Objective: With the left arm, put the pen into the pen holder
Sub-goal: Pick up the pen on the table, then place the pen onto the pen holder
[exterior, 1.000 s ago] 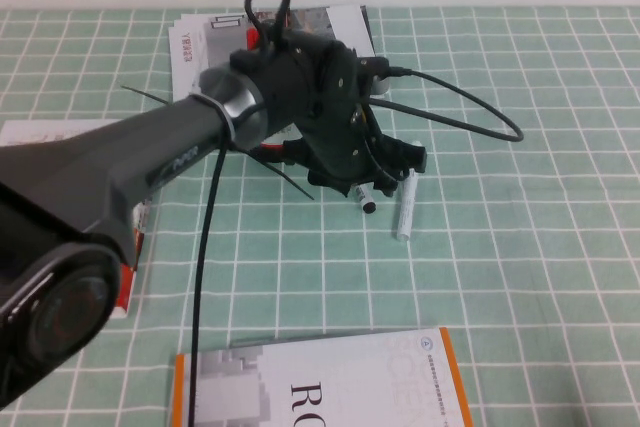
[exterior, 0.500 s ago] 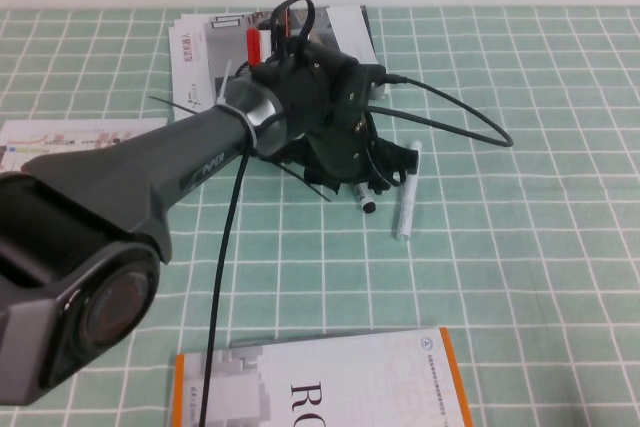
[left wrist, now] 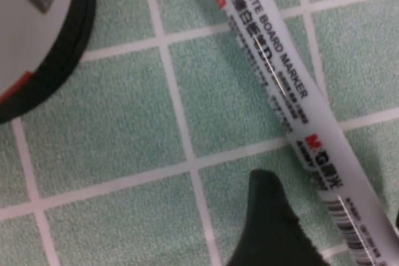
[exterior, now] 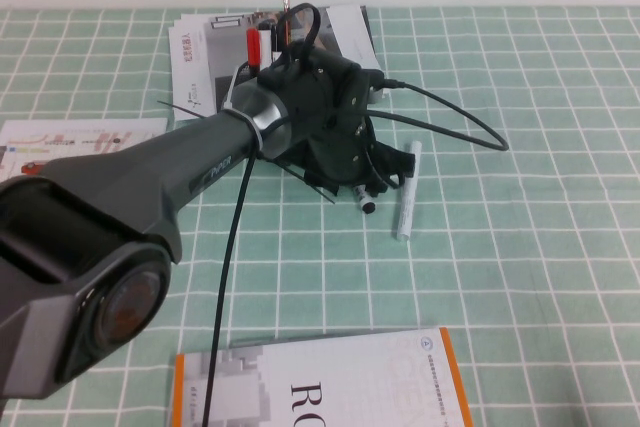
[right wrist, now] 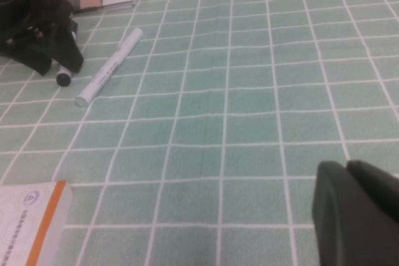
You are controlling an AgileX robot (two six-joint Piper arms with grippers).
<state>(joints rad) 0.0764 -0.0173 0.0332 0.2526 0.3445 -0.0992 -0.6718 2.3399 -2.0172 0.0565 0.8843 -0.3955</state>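
White smooth pen (left wrist: 280, 91) | left claw (exterior: 372, 179) low over it | right claw (right wrist: 358, 213) shut

Left arm (exterior: 150, 187) is reaching from the near left across the green-gridded desk (exterior: 540, 277) toward centre, a black cable (exterior: 225, 287) trailing beneath it and another looping off to the right. Left tool (exterior: 372, 179) is pressing down low over the pen (exterior: 367, 203); the pen's white barrel and black end are showing. All-white marker (exterior: 408, 190) is lying just right of the tool. Red-capped pens (exterior: 258, 39) are poking up behind the wrist, over printed sheets (exterior: 200, 57) at the far side. An orange-edged book (exterior: 330, 382) is lying at the near edge. Right tool is not showing.
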